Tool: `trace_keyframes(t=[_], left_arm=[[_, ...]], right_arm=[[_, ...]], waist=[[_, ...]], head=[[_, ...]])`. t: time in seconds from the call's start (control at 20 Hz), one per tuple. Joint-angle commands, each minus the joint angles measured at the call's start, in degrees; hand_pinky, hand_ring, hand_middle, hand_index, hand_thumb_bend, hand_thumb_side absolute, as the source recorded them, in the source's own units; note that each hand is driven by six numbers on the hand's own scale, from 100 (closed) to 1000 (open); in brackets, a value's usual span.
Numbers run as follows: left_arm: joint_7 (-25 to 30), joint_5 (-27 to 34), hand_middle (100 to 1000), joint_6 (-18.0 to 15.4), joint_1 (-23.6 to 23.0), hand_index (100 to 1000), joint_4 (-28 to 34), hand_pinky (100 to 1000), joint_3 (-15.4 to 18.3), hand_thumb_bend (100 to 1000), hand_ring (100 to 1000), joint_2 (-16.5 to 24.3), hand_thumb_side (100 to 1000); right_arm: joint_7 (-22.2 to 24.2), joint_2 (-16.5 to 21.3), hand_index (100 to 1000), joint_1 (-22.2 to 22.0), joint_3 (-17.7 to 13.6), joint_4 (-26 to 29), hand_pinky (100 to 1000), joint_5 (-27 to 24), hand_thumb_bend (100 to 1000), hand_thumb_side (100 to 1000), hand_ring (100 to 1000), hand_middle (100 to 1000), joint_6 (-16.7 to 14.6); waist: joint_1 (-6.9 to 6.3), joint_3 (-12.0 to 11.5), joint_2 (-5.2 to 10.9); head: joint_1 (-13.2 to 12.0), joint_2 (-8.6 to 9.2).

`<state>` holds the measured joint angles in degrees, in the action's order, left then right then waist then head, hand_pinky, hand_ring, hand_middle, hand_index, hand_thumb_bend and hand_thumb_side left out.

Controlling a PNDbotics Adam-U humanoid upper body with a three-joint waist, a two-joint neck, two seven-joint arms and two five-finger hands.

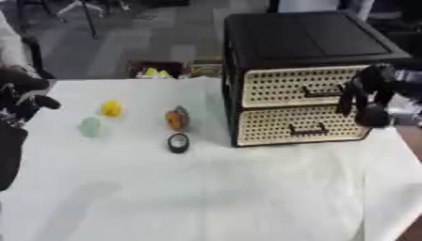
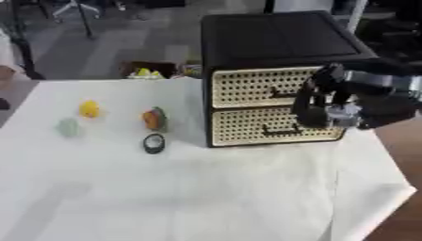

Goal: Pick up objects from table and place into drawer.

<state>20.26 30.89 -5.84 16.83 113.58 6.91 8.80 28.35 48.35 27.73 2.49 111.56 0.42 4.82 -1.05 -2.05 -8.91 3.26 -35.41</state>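
In the left eye view a black cabinet (image 1: 305, 42) with two cream woven drawer fronts stands at the far right of a table under a white cloth (image 1: 206, 188). The upper drawer (image 1: 288, 87) and the lower drawer (image 1: 293, 124) both look closed, each with a dark handle. The right hand (image 1: 367, 101) hangs in front of the drawers' right end, fingers curled downward beside the upper handle; whether they grip it cannot be told. To the left of the cabinet lie four small things: a yellow object (image 1: 110, 108), a pale green object (image 1: 91, 126) just in front of it, an orange and grey object (image 1: 176, 118) and a round black object with a light centre (image 1: 178, 142) near the cabinet's front corner. The left hand (image 1: 25, 101) shows at the left edge, fingers bent and holding nothing. In the right eye view the right hand covers the right end of the upper handle, and a dark box (image 2: 152, 69) with something yellow sits behind the table.
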Motion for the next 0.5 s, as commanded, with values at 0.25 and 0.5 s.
trace_keyframes(t=[0.25,0.5], left_arm=[[-0.3,1.17,625,-1.52,0.63,729,1.01,605,0.48,100,703,1.98,979],[-0.41,1.73,631,-2.27,0.67,737,1.01,601,0.53,100,703,2.35,977]], right_arm=[[-29.28,-8.26,711,2.12,-4.28,3.01,100,1.8,439,759,488,604,-4.15],[-45.45,-14.93,761,2.22,-6.0,3.03,299,8.09,272,676,578,685,-9.15]], waist=[[-0.38,0.26,1.05],[-0.75,0.36,1.0]], head=[[-0.65,-1.46],[-0.9,-1.57]])
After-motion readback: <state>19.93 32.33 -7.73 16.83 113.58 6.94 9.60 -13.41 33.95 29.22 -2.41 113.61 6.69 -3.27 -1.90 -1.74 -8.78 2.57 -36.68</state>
